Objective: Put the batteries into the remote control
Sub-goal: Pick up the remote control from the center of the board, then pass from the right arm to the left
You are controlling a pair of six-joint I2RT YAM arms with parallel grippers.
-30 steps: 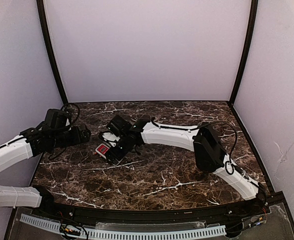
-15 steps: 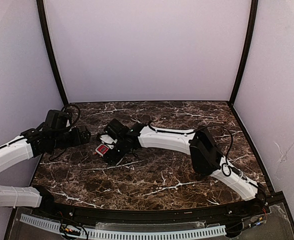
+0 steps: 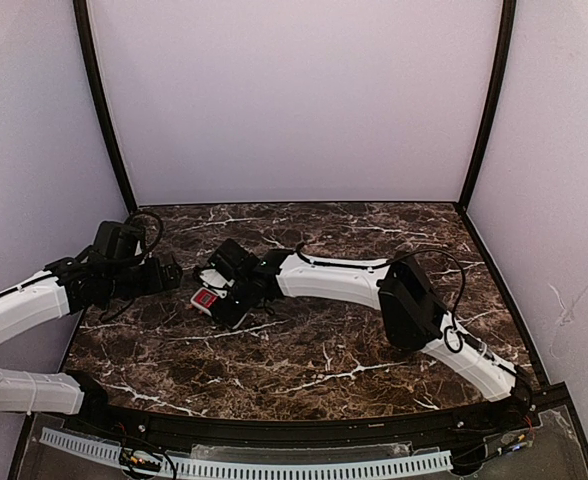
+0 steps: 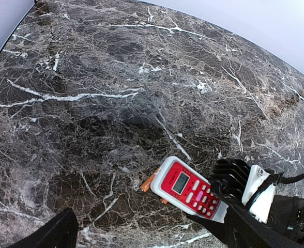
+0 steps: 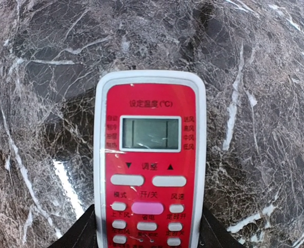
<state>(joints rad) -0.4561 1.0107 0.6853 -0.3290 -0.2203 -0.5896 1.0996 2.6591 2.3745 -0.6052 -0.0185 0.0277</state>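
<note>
The remote control (image 5: 149,165) lies red button face up, and my right gripper (image 5: 148,235) is shut on its lower end, one dark finger on each long side. It shows in the top view (image 3: 205,298) at the table's left middle and in the left wrist view (image 4: 191,188). Two orange batteries (image 4: 149,183) lie on the marble against the remote's left edge, partly under it. They are hidden in the right wrist view. My left gripper (image 3: 170,272) is open and empty, hovering just left of the remote, with only its fingertips (image 4: 59,232) showing in the left wrist view.
The dark marble table (image 3: 354,340) is enclosed by pale walls with black corner posts (image 3: 102,110). My right arm (image 3: 344,275) stretches across the middle of the table. The near edge carries a black rail (image 3: 274,430).
My right arm has swung slightly left, its elbow moving toward the middle. The remote is now in its grip, at nearly the same spot. The left gripper has barely shifted.
</note>
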